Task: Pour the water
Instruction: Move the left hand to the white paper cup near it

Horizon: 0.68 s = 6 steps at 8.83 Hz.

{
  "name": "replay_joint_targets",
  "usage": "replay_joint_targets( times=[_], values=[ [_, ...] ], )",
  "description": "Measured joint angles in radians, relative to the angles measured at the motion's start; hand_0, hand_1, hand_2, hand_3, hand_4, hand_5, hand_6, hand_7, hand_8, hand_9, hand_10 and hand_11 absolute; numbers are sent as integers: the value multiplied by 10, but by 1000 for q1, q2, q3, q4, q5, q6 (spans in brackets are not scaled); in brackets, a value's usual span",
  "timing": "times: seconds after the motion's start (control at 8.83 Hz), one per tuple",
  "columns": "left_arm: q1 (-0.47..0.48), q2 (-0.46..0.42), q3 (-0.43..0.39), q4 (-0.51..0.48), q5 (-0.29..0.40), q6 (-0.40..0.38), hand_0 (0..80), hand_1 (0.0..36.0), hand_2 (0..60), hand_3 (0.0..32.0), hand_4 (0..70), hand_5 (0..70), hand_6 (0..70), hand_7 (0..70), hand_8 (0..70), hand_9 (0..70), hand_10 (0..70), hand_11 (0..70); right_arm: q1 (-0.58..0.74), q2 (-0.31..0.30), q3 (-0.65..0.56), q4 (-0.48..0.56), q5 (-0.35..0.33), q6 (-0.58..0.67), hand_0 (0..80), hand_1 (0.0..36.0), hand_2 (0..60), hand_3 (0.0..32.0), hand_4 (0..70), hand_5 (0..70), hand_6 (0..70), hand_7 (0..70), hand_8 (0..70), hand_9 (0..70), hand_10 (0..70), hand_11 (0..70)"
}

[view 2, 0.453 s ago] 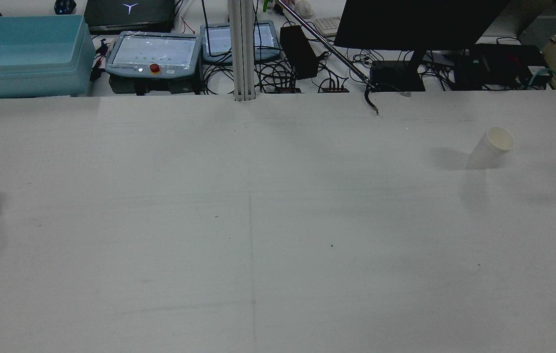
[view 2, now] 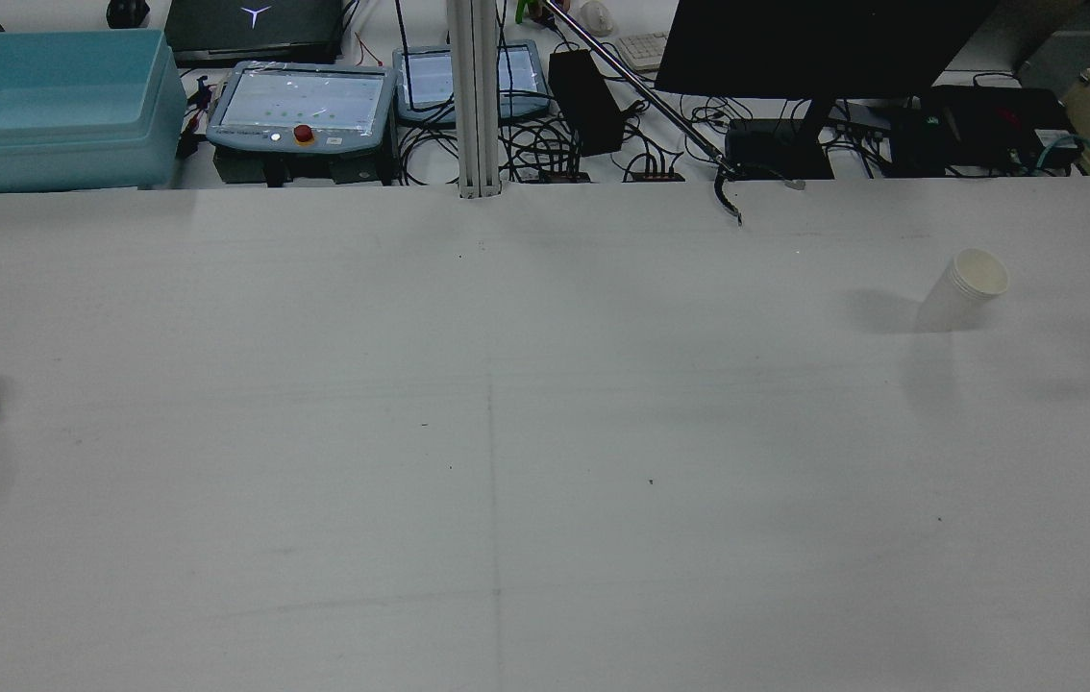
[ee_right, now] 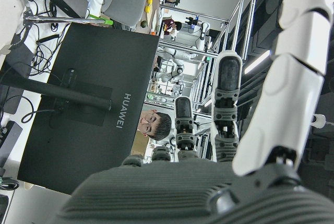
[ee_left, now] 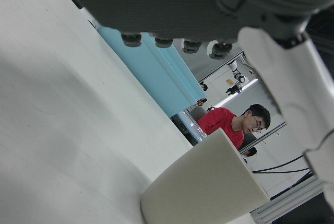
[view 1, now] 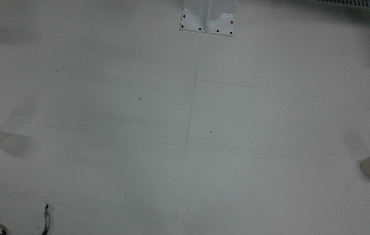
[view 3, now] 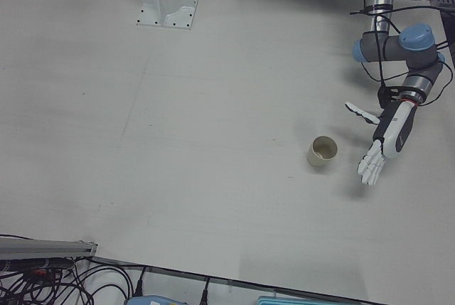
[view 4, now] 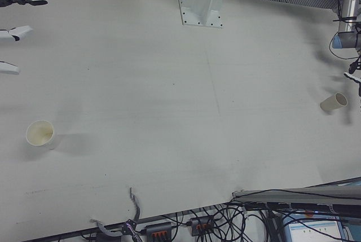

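Open left hand (view 3: 372,164) beside cup (view 3: 323,152)

"HUAWEI" on monitor (ee_right: 78,109) back, no other legible txt

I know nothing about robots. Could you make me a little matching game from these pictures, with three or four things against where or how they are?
Things:
A. left hand
B. storage bin
C. monitor
D. white cup

Descriptions:
1. black, on a stand
2. upright, on the robot's right half
3. open, beside a beige cup
4. light blue

Pairs: A-3, B-4, C-1, D-2
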Motion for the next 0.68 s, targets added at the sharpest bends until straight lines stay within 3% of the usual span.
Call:
replay_joint_targets(
  times=[0.45,0.68],
  values=[
    [15,-8,13,10,-14,73,453,23,0,8,83,0,0,35,0,0,0,0,-14,0,0,0,0,-10,518,135,89,0,416,349,165,313,23,48,0,0],
    [87,-8,31,-22,-116,51,446,18,0,0,84,0,0,28,0,0,0,0,-18,0,1,0,0,-13,520,136,79,0,401,346,159,305,21,47,0,0]
  ],
)
